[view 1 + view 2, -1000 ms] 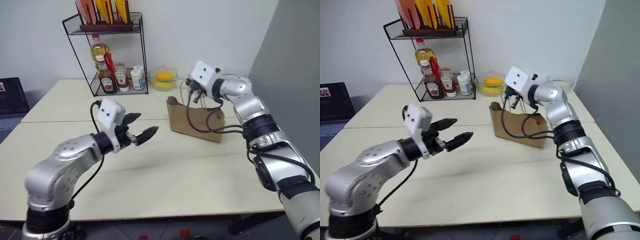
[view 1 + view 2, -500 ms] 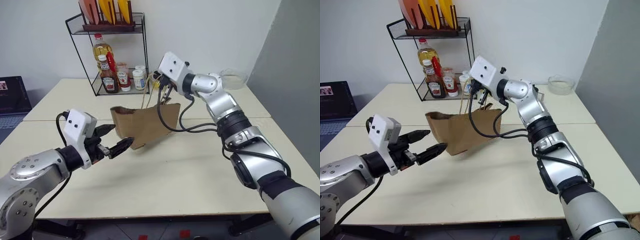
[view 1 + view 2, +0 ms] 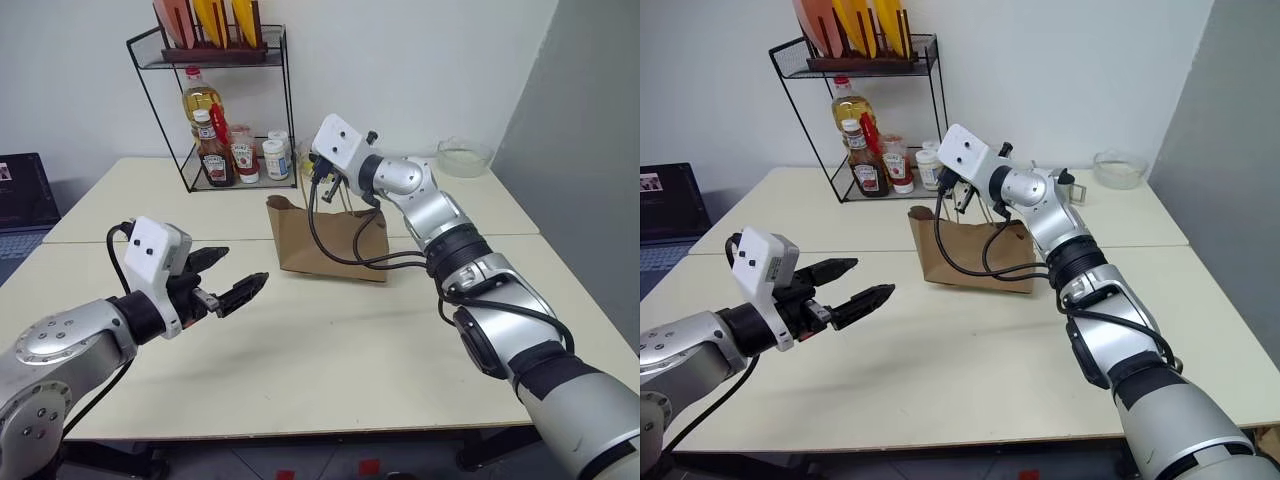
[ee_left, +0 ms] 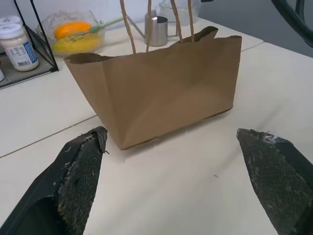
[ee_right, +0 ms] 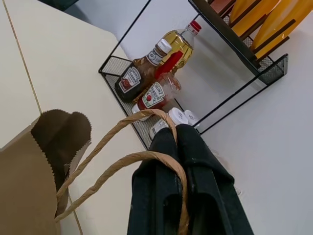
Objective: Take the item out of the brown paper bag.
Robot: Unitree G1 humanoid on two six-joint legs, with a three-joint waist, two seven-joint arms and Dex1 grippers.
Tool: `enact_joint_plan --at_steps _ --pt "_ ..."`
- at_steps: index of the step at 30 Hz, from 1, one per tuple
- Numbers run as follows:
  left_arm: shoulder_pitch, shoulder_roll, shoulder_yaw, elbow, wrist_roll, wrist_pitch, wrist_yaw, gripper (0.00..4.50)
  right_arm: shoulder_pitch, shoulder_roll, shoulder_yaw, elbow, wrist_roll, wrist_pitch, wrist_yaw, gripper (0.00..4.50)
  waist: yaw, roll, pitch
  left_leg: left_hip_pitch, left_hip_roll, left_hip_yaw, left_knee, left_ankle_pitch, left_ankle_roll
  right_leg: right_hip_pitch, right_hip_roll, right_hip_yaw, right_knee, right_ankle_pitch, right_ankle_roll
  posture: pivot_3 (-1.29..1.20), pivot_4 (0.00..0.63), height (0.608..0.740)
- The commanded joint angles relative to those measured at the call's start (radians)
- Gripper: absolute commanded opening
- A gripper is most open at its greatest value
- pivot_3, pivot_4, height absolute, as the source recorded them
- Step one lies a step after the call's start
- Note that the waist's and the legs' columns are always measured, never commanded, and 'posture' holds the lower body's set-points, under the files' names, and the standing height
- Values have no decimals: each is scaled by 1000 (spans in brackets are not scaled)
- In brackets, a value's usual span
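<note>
The right claw point(image 5: 177, 142) is pressed together, pinching the twine handles point(image 5: 112, 152) of the brown paper bag point(image 3: 325, 240) standing mid-tabletop point(image 3: 350, 350). The left claw point(image 3: 235, 275), spread wide, hovers at the bag's seven o'clock.

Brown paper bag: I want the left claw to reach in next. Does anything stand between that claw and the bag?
Nothing visible does. Bare table lies between the open left claw and the brown paper bag. The right claw, shut, holds the bag's twine handles up.

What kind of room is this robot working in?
Probably a mock kitchen corner in a lab: a wire rack of sauce bottles, a glass bowl and a brown paper bag on plain tables.
</note>
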Motion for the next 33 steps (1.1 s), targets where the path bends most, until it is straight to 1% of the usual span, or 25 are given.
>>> enact_joint_plan --at_steps 1,5,8,9,10,11,15,17,19,21,25,29,30,32,33 --pt "-23 25 -6 -6 -7 -26 1 4500 -5 8 7 -30 -9 5 -11 65 -1 0 0 0 0 0 0 0 0 0 0 0 0 0 0 0 150 740" --pt "-34 26 -23 3 -2 -33 1 4500 40 16 5 -51 -7 47 -5 65 0 0 0 0 0 0 0 0 0 0 0 0 0 0 0 0 150 740" --pt "-39 28 -36 4 -1 -35 1 4500 85 13 9 -96 -3 74 26 65 0 0 0 0 0 0 0 0 0 0 0 0 0 0 0 0 150 740" --pt "-40 29 -38 6 0 -36 -1 4500 103 12 8 -121 4 86 42 453 0 0 0 0 0 0 0 0 0 0 0 0 0 0 0 0 150 740" --pt "-41 30 -39 8 0 -37 -3 4500 126 7 9 -157 9 99 63 630 0 0 0 0 0 0 0 0 0 0 0 0 0 0 0 0 150 740" --pt "-41 33 -40 12 3 -38 -7 4500 151 0 9 -203 16 117 86 935 0 0 0 0 0 0 0 0 0 0 0 0 0 0 0 0 150 740" --pt "-44 42 -52 27 11 -49 -21 4500 236 -45 9 -405 42 212 186 2296 2 0 0 0 0 0 0 -1 2 1 0 0 0 0 0 0 150 740" --pt "-53 47 -66 43 16 -60 -31 4500 276 -81 3 -524 64 283 245 2976 4 0 0 0 0 0 0 -2 3 1 0 0 0 0 0 0 150 740" --pt "-71 49 -91 70 36 -79 -44 4500 311 -121 -9 -652 102 370 309 3767 8 0 0 0 0 -1 0 -2 3 1 0 0 0 0 0 0 150 740" --pt "-85 47 -113 101 59 -101 -60 4500 331 -153 -26 -750 138 461 339 4475 13 0 0 0 0 -1 0 -2 3 1 0 -1 0 0 0 0 150 740" --pt "-109 57 -143 166 99 -145 -116 4500 346 -206 -96 -888 225 612 351 4475 16 0 0 1 0 0 0 -2 3 1 0 0 0 0 0 0 150 740" --pt "-176 98 -174 320 176 -225 -210 4500 369 -242 -203 -1007 374 787 363 4475 18 0 0 0 0 -1 0 -2 3 1 0 -1 0 0 0 0 150 740" --pt "-217 114 -204 400 228 -267 -232 4500 385 -253 -231 -1049 420 842 369 4475 18 0 0 0 0 -1 0 -2 3 1 0 -1 0 0 0 0 150 740" --pt "-347 121 -287 600 343 -377 -278 4500 443 -296 -262 -1144 496 941 392 4475 27 -1 0 1 0 -2 0 -2 3 2 0 -2 0 0 0 0 150 740" --pt "-412 115 -325 693 392 -426 -297 4315 475 -317 -269 -1187 531 976 405 4498 33 0 0 1 -1 -3 0 -2 3 3 0 -4 -1 0 0 0 150 740"
